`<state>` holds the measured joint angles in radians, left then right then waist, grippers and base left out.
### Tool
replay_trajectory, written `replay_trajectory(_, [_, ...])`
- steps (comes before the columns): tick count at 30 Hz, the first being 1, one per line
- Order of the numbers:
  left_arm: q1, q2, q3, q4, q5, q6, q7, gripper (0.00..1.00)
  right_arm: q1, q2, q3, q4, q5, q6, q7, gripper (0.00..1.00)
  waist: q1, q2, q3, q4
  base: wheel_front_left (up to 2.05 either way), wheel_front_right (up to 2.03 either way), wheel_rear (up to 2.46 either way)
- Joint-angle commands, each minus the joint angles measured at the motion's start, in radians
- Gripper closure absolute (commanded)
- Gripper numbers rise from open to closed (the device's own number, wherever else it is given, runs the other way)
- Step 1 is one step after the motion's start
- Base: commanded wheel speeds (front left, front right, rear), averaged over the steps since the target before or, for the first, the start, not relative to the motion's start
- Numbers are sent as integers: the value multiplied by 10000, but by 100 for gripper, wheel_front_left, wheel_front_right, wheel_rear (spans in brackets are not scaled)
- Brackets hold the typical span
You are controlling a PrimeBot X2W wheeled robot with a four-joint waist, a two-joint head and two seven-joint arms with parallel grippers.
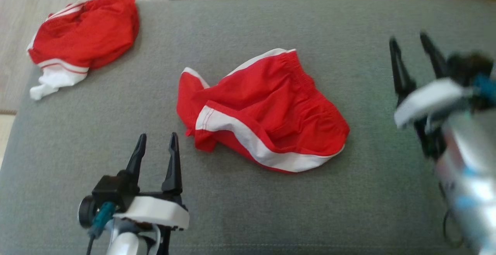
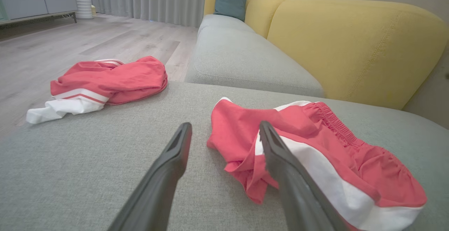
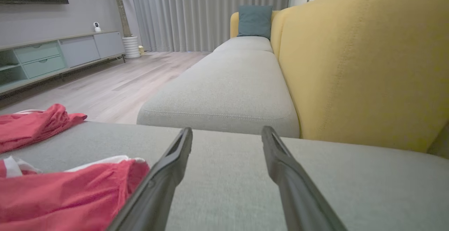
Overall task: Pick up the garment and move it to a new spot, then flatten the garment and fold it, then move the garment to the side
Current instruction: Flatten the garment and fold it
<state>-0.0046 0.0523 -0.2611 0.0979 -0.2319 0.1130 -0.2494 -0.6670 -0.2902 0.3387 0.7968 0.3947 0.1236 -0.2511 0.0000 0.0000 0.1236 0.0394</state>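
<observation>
Gaping wide and empty, the left gripper (image 1: 158, 136) and right gripper (image 1: 409, 40) flank the crumpled red garment (image 1: 271, 104), lying between them on the grey cushion (image 1: 248, 216). Risk: pinching several bunched layers together would likely lock in creases.

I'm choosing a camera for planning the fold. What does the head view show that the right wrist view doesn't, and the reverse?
Head view's extras: the open left hand and the full outline of the crumpled red shorts with a white stripe mid-seat. Right wrist view's extras: a teal square cushion, pale grey curtains and a low grey cabinet. Shared: the grey fabric sofa seat, part of those shorts, a second bunched red-and-white garment and the open right hand.
</observation>
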Motion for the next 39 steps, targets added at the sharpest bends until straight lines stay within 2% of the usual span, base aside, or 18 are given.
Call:
replay_trajectory(1, [-189, -20, 445, -333, 74, -62, -124, 0, 357, 199, -185, -581, -339, 71, -105, 0, 0, 0, -133, -132, 0, 0, 0])
replay_trajectory(8, [141, -20, 752, -330, 100, -205, -124, 0, 2789, 1504, -1871, -2786, -2252, 71, -105, 0, 0, 0, -480, -307, 0, 0, 0])
replay_trajectory(15, [690, -20, 945, -384, 68, -225, -124, 0, 4386, 2306, -2298, -4062, -3133, 71, -106, 0, 0, 0, -883, -344, 0, 0, 0])
replay_trajectory(18, [907, -20, 962, -413, 15, -184, -124, 0, 4811, 2383, -2329, -4309, -3264, 71, -106, 0, 0, 0, -1058, -343, 0, 0, 0])
replay_trajectory(25, [1244, -20, 953, -472, 24, -195, -124, 0, 5310, 2397, -1871, -4595, -2774, 71, -106, 0, 0, 0, -1326, -334, 0, 0, 0])
replay_trajectory(39, [1305, -20, 821, -502, 79, -171, -124, 0, 5400, 2399, -1770, -4429, -2604, 71, -106, 0, 0, 0, -1428, -449, 0, 0, 0])
